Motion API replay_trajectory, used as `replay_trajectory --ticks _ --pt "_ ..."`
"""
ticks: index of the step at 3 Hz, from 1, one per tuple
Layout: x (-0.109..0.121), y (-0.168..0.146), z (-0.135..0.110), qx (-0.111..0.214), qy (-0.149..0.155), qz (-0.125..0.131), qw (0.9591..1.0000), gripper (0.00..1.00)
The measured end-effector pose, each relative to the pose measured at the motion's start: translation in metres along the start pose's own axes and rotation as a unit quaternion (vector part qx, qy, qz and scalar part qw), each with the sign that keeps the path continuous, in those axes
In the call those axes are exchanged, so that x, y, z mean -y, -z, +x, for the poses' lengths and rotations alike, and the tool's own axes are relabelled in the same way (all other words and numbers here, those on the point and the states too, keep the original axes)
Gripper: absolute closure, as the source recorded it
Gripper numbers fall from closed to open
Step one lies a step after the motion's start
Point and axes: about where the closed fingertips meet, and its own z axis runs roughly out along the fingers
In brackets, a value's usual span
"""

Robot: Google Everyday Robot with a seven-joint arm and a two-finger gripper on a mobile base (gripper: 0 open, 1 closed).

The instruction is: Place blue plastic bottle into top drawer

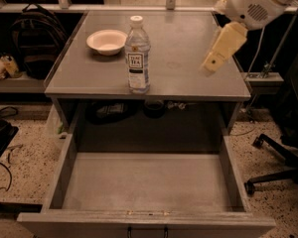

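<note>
Camera view: one bottle (138, 58), one bowl (107, 41), one drawer (149, 182); gripper (212, 65) over tabletop's (184, 38) right.

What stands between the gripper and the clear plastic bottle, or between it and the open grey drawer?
Nothing visible. The gripper hangs right of the clear plastic bottle over grey tabletop; the shallow white bowl sits behind-left. The wide grey drawer is open below.

On my feed a shallow white bowl (107, 41) sits at the back left of the grey counter (188, 78), and the tool (212, 65) hangs over the counter's right side. To the left I see a dark backpack (37, 43) on a low shelf (20, 86). At the right a black chair base (273, 165) stands on the speckled floor (32, 182), and dark clutter (109, 110) lies in shadow beneath the counter.
</note>
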Motion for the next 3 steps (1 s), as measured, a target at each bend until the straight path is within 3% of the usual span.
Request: replay_trajectory --ticks 2,3 --pt "0.019 -0.039 -0.047 0.065 -0.011 -0.010 0.9978 0.00" --pt "0.028 -0.058 -0.061 0.081 -0.003 -0.006 0.9967 0.00"
